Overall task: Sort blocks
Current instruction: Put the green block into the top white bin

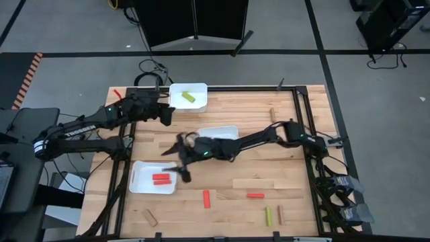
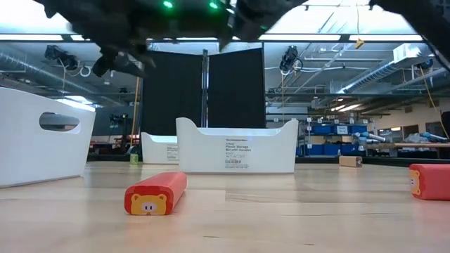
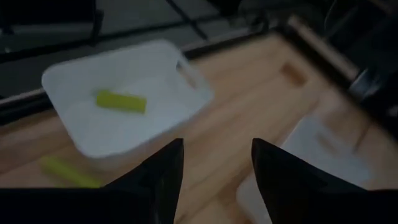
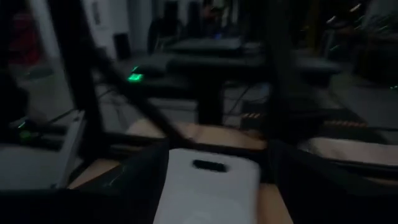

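Note:
My left gripper (image 1: 166, 115) (image 3: 217, 146) is open and empty, beside the far white tray (image 1: 176, 91), in which a yellow-green block (image 1: 190, 97) (image 3: 121, 101) lies. A second yellow-green block (image 3: 68, 171) lies on the table beside that tray. My right gripper (image 1: 176, 163) (image 4: 214, 155) is open and empty, above the far right corner of the near-left white tray (image 1: 138, 183) (image 4: 208, 186), which holds red blocks (image 1: 161, 178). Loose on the table are red blocks (image 1: 207, 198) (image 1: 254, 195), a yellow-green block (image 1: 268, 216) and tan blocks (image 1: 280, 214) (image 1: 150, 217).
A third white tray (image 1: 225, 129) (image 2: 235, 147) stands mid-table, partly under my right arm. Another tan block (image 1: 272, 114) lies at the far right. A dark frame runs along the table's edges (image 1: 299, 107). In the low view a red block (image 2: 156, 193) lies close in front.

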